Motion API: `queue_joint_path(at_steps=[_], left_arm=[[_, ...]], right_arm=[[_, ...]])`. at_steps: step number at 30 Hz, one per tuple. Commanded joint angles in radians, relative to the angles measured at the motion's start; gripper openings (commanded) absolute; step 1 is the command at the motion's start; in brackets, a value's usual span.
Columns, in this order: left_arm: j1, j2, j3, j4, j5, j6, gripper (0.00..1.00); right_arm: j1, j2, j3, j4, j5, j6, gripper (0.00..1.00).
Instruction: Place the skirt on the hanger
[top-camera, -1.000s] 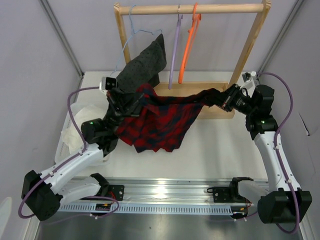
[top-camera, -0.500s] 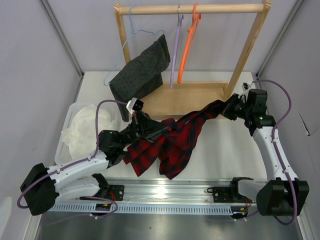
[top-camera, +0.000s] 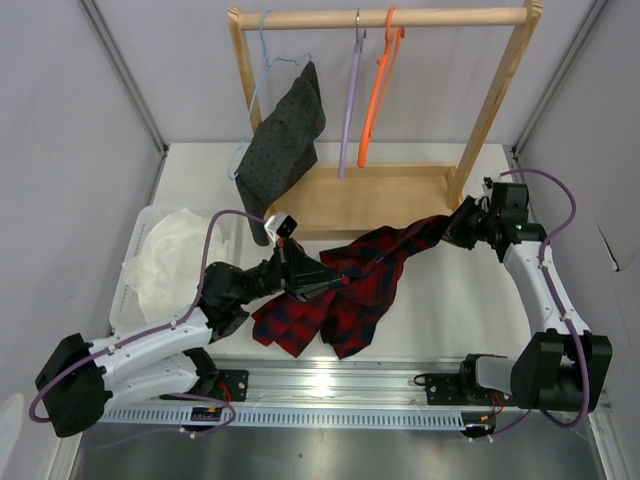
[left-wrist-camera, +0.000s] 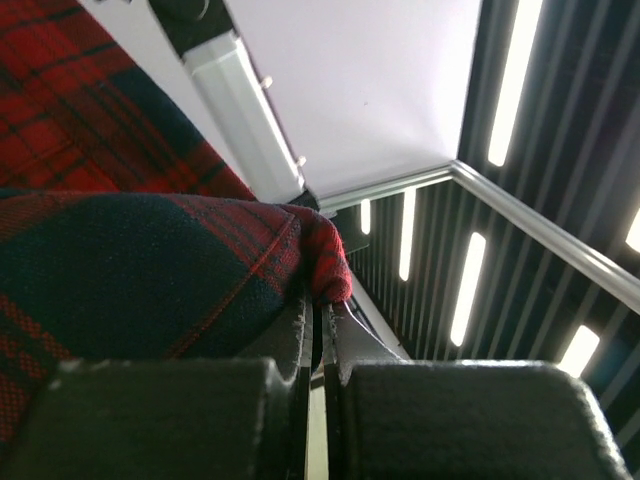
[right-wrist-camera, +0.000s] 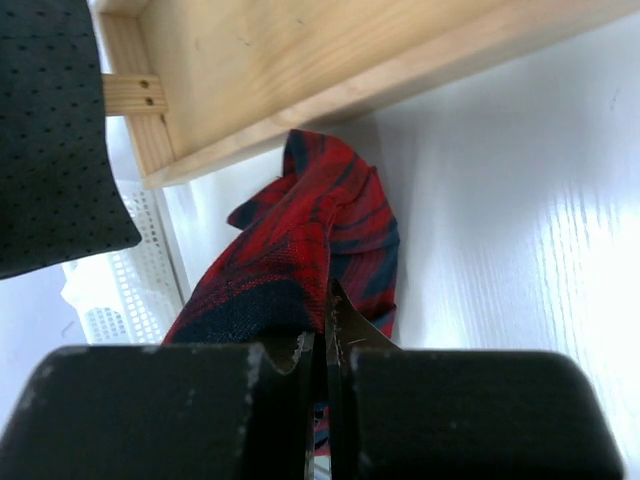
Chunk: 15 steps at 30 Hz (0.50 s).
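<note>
The red-and-black plaid skirt (top-camera: 350, 285) is held up over the table between my two grippers, its bulk sagging toward the surface. My left gripper (top-camera: 318, 277) is shut on the skirt's left edge (left-wrist-camera: 320, 270), pointing upward. My right gripper (top-camera: 455, 226) is shut on the skirt's right corner (right-wrist-camera: 300, 270), close to the wooden rack base. The lilac hanger (top-camera: 350, 100) hangs by its hook from the rail, empty, beyond the skirt.
A wooden rack (top-camera: 380, 18) stands at the back with an orange hanger (top-camera: 378, 95) and a light blue hanger (top-camera: 262, 75) carrying a dark grey dotted garment (top-camera: 283, 135). A white basket (top-camera: 130, 275) with white cloth (top-camera: 170, 262) sits at the left.
Both arms have come down and toward the near side with the skirt, which was held higher up near the rack a second ago. The dotted garment has swung back on its hanger.
</note>
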Motion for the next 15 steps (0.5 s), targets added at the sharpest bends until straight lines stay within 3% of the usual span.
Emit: queue_joint_path(at_steps=[1,6,11,15], left_arm=[[-0.056,-0.126,0.073,0.249,0.206,-0.057,0.00],[-0.116,-0.121,0.093,0.295,0.246,-0.045,0.00],[-0.176,-0.146,0.109,0.190,0.271,0.033,0.00],[-0.190,-0.170,0.105,0.263,0.262,0.013,0.00]], right_arm=[[-0.072,0.053,-0.006,0.089,0.307,-0.072,0.00],[-0.078,0.093,-0.009,0.103,0.321,-0.070,0.00],[-0.081,0.133,-0.005,0.117,0.341,-0.070,0.00],[-0.084,0.159,-0.003,0.119,0.359,-0.081,0.00]])
